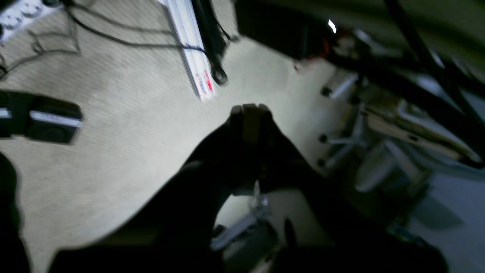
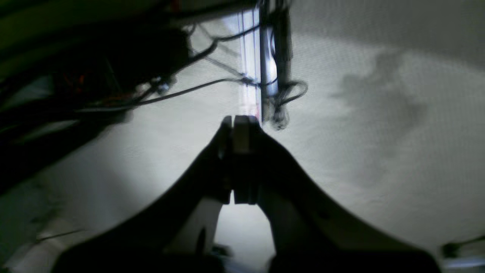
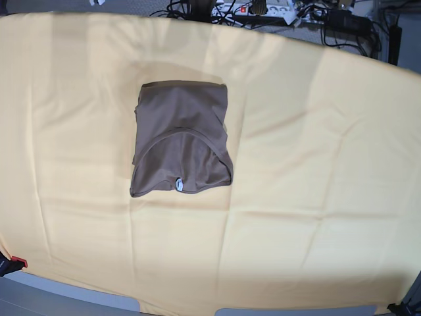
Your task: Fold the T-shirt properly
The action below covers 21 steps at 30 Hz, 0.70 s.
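Observation:
The taupe T-shirt (image 3: 181,138) lies folded into a compact rectangle on the pale-yellow cloth (image 3: 316,151), left of centre in the base view. Its curved neckline and small white label (image 3: 178,185) face the near edge. Neither arm shows in the base view. My left gripper (image 1: 250,110) is shut and empty in the left wrist view, held away from the cloth. My right gripper (image 2: 239,121) is shut and empty in the right wrist view, also away from the cloth. The shirt does not show in either wrist view.
A white rail (image 1: 193,49) with black cables (image 1: 125,41) lies along the table's far edge. A power strip (image 3: 260,9) and cables sit behind the table. Chair legs and floor clutter (image 1: 348,140) show beyond the cloth's edge.

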Each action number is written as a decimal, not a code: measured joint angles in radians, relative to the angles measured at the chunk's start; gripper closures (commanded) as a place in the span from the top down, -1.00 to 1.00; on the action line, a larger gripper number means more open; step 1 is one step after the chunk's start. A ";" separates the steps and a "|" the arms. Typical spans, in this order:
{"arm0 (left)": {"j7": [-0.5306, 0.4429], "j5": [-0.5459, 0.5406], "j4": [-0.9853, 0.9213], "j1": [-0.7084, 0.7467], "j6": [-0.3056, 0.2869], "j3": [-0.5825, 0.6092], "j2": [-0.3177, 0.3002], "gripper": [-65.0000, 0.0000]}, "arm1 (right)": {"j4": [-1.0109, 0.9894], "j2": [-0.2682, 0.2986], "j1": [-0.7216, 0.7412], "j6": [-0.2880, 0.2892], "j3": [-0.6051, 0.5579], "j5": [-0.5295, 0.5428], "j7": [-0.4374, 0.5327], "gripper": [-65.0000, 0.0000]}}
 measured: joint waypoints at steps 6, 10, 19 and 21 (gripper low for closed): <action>-0.393 0.243 -0.134 -0.079 0.047 0.069 0.018 -1.00 | -0.098 -0.009 0.076 -0.169 -0.075 -0.177 0.160 -1.00; -0.608 0.326 -0.246 -0.132 0.261 0.130 0.037 -1.00 | -0.149 -0.031 0.145 -0.238 -0.115 -0.249 0.220 -1.00; -0.709 0.251 -0.486 -0.228 0.412 0.290 0.175 -1.00 | -0.236 -0.091 0.196 -0.285 -0.210 -0.319 0.251 -1.00; -0.713 0.238 -0.487 -0.225 0.411 0.289 0.175 -1.00 | -0.236 -0.095 0.198 -0.284 -0.219 -0.307 0.250 -1.00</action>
